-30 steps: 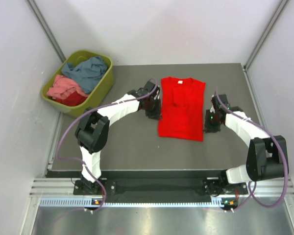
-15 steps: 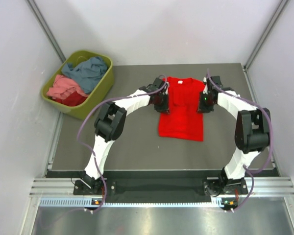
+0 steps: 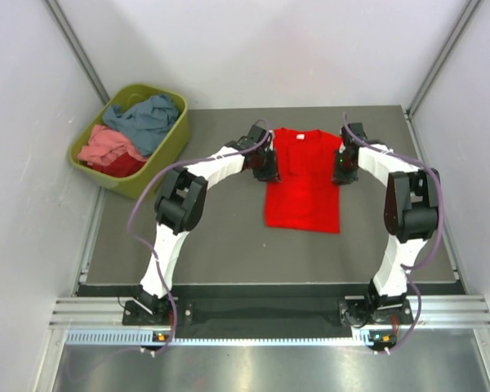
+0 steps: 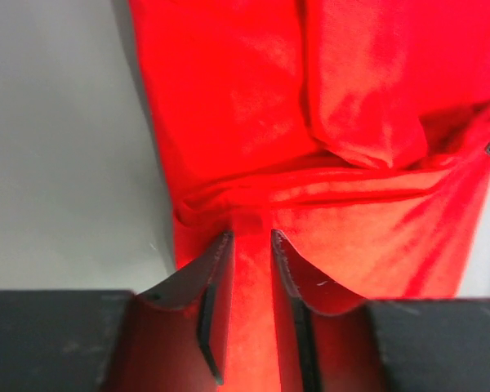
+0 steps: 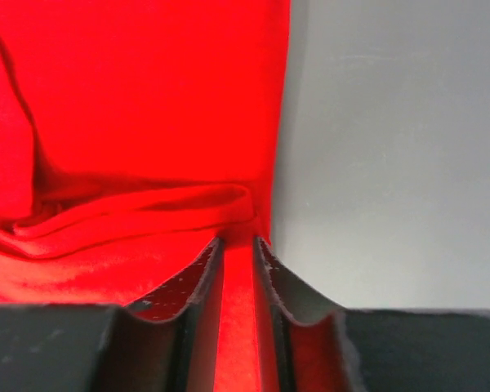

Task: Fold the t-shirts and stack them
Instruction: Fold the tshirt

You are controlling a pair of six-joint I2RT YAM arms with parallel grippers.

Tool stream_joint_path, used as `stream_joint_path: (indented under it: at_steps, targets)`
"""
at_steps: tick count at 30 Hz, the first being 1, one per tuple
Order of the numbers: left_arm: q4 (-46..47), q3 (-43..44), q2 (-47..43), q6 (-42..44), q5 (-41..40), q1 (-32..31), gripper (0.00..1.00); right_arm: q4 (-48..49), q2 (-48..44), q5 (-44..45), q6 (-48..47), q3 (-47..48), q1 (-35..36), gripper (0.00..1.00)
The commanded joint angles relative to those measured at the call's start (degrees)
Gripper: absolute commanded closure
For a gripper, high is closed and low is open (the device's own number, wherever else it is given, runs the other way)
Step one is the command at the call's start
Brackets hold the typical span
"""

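- While the red shirt lies flat on the grey table, collar toward the far edge, both arms reach to its upper part, one at each side.
- Its sleeves are turned in, so it shows as a long rectangle. A small white label sits inside the neck, its writing too small to read.
- The left gripper is at the shirt's left edge, below the shoulder. In the left wrist view its fingers stand close together, slightly open over the red cloth, with a bunched fold just past the tips.
- The right gripper is at the opposite edge. Its fingers likewise stand slightly open over the shirt's side edge, bare table beside them.
- At the table's far left corner stands an olive tub holding a blue-grey shirt, a pink shirt and a dark red shirt, all crumpled.
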Motion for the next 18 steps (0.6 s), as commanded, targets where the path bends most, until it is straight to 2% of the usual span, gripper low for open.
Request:
stream_joint_path:
  at_steps: [1, 4, 5, 10, 14, 18]
  targets:
    - [-1.23, 1.6, -6.99, 1.39, 3.27, 0.37, 0.69, -3.65, -6.29, 0.37, 0.44, 3.89, -0.74, 0.78]
    - [-5.9, 1.34, -11.82, 2.54, 3.18, 0.28, 0.65, -6.38, -11.74, -2.27, 4.57, 0.39, -0.66, 0.69]
    - [-7.03, -1.19, -14.7, 2.89, 3.19, 0.19, 0.6, -6.73, -13.32, -3.23, 6.84, -1.36, -0.74, 0.67]
    - [-5.29, -15.77, -23.86, 2.72, 1.61, -2.44, 0.59, -6.65, -24.39, -4.03, 12.65, -16.12, -0.74, 0.6]
    - [1.29, -30.34, -29.66, -2.54, 5.54, -3.06, 0.6, -5.68, -31.51, -5.95, 16.95, -25.18, -0.74, 0.56]
    - [9.47, -38.64, -31.52, -7.39, 7.93, -3.24, 0.62, -3.14, -38.37, -5.97, 19.69, -33.89, -0.74, 0.53]
